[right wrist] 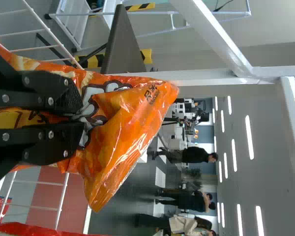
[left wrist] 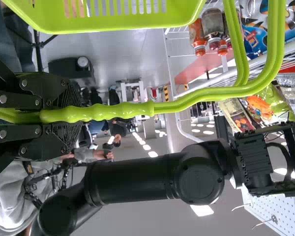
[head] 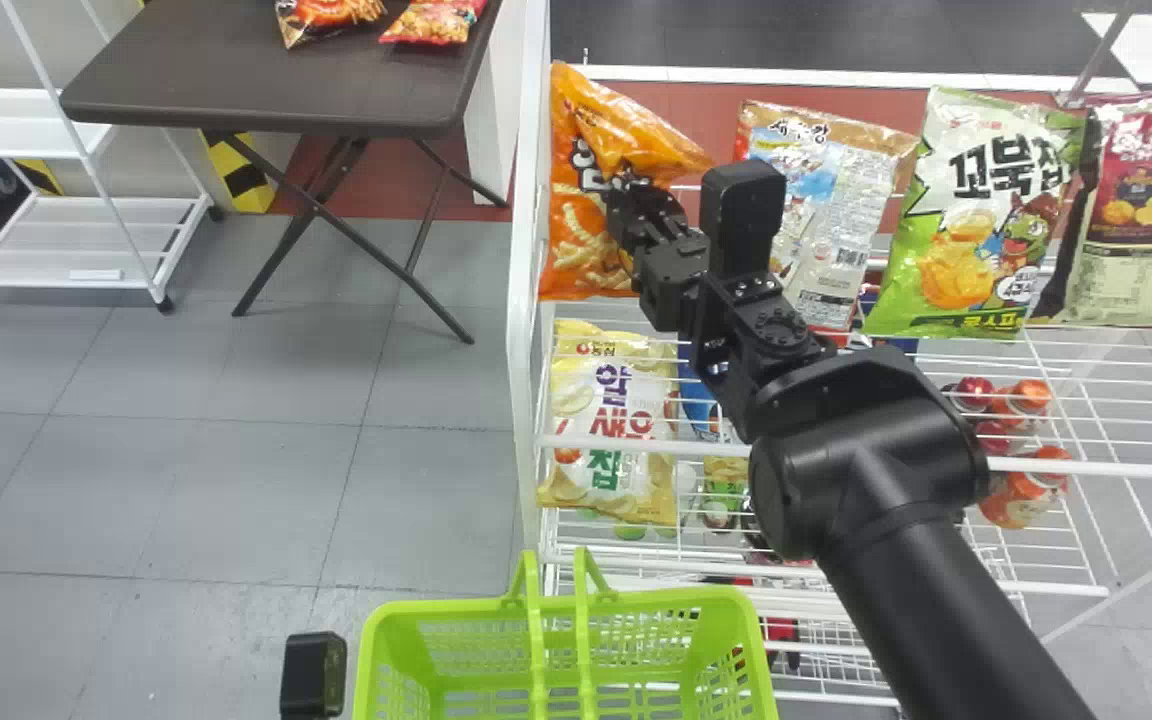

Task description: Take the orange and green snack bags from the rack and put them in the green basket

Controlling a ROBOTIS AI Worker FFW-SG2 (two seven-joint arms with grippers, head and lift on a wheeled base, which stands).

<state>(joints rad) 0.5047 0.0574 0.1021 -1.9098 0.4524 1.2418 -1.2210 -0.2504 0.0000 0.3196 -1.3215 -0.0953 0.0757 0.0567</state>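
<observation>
My right gripper (head: 636, 215) is at the orange snack bag (head: 576, 245) at the left end of the rack's upper shelf. In the right wrist view the right gripper (right wrist: 81, 115) is shut on the front of the orange bag (right wrist: 123, 132), whose film puckers between the fingers. The green snack bag (head: 966, 240) stands farther right on that shelf. Below, in front of the rack, is the green basket (head: 636, 603). In the left wrist view my left gripper (left wrist: 64, 115) is shut on the handles of the basket (left wrist: 113, 22).
Other bags stand on the upper shelf: a brown-and-silver one (head: 836, 200) and a cream-and-red one (head: 1136, 220). A yellow bag (head: 606, 430) and bottles (head: 1016, 400) are on the shelf below. The rack's white side post (head: 524, 300) rises beside the orange bag.
</observation>
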